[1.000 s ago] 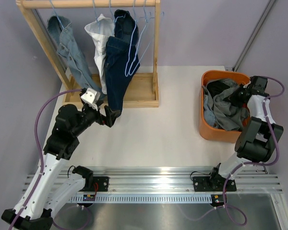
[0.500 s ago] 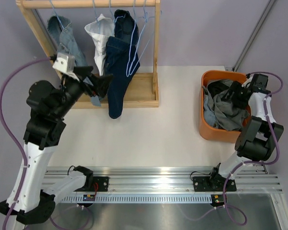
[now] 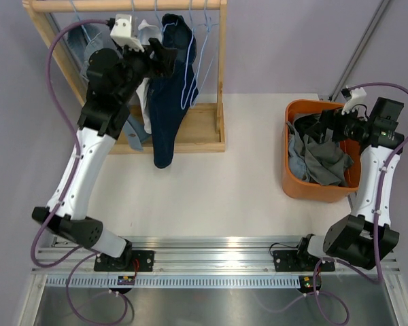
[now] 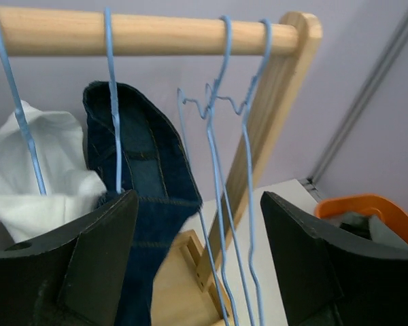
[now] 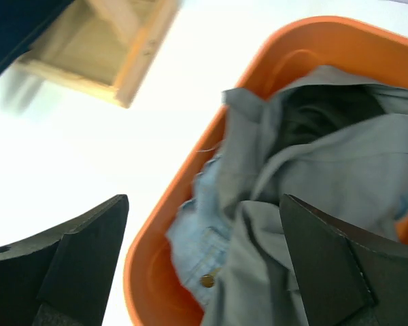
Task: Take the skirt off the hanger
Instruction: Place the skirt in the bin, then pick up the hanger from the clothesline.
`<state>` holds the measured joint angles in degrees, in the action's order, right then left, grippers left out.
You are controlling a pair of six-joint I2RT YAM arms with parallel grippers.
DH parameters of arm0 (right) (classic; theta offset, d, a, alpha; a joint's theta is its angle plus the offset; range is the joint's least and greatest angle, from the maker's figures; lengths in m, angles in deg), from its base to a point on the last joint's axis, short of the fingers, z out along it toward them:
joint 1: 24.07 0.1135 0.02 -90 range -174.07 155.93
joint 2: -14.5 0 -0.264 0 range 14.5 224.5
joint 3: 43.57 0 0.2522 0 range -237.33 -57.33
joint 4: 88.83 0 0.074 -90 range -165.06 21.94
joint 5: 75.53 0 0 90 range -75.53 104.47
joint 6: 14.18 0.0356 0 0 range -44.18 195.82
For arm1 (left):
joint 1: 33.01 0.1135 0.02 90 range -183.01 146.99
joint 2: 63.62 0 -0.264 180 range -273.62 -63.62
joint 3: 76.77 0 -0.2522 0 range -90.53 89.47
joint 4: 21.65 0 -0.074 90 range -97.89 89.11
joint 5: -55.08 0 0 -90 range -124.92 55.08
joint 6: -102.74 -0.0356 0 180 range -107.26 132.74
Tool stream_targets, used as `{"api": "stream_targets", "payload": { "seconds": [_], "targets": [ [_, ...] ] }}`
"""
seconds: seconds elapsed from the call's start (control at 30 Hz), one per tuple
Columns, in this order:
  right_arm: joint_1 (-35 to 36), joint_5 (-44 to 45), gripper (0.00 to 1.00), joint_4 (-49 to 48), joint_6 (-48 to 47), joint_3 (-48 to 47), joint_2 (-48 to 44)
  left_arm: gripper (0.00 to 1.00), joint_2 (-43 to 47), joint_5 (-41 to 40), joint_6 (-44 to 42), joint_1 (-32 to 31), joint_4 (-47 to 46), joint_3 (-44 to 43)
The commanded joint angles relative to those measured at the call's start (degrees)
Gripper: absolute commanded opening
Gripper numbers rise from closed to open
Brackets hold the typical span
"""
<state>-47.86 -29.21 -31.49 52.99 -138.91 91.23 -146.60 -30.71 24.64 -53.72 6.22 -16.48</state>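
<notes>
A dark blue denim skirt hangs on a blue wire hanger from the wooden rail of the rack. My left gripper is up at the rail, level with the skirt's waistband. It is open: the skirt's edge and two bare blue hangers lie beyond its fingertips, and I see neither finger touching them. My right gripper hovers open over the orange basket, holding nothing.
A white garment and a light denim one hang left of the skirt. The rack's wooden base rests on the table. Grey and light denim clothes fill the basket.
My left arm has swung up from beside the skirt's lower hem to the top of the rack. My right gripper has opened and drawn back from the clothes in the basket.
</notes>
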Motion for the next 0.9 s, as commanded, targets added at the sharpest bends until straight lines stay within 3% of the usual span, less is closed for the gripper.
{"api": "stream_targets", "payload": {
  "seconds": [0.0, 0.23, 0.63, 0.73, 0.87],
  "targets": [
    [0.32, -11.50, 0.99, 3.36, -4.51, 2.82, -1.58, 0.75, -5.25, -6.21, -3.99, 0.14, -9.18, -8.03],
    [0.32, -14.06, 0.99, 0.20, -2.14, 7.57, -6.68, 0.66, -15.19, -10.71, -8.12, 0.93, -9.89, -15.94],
    [0.32, -15.73, 0.99, -5.34, 2.79, 12.41, -9.93, 0.56, -19.40, -14.58, -13.92, 1.55, -8.75, -15.07],
    [0.32, -16.08, 0.99, -5.69, 3.32, 13.11, -10.55, 0.49, -21.77, -13.35, -14.97, 1.55, -9.01, -16.65],
    [0.32, -16.44, 0.99, -5.52, 3.41, 13.64, -11.60, 0.47, -25.11, -13.43, -16.29, 1.55, -8.05, -20.08]
  ]
}}
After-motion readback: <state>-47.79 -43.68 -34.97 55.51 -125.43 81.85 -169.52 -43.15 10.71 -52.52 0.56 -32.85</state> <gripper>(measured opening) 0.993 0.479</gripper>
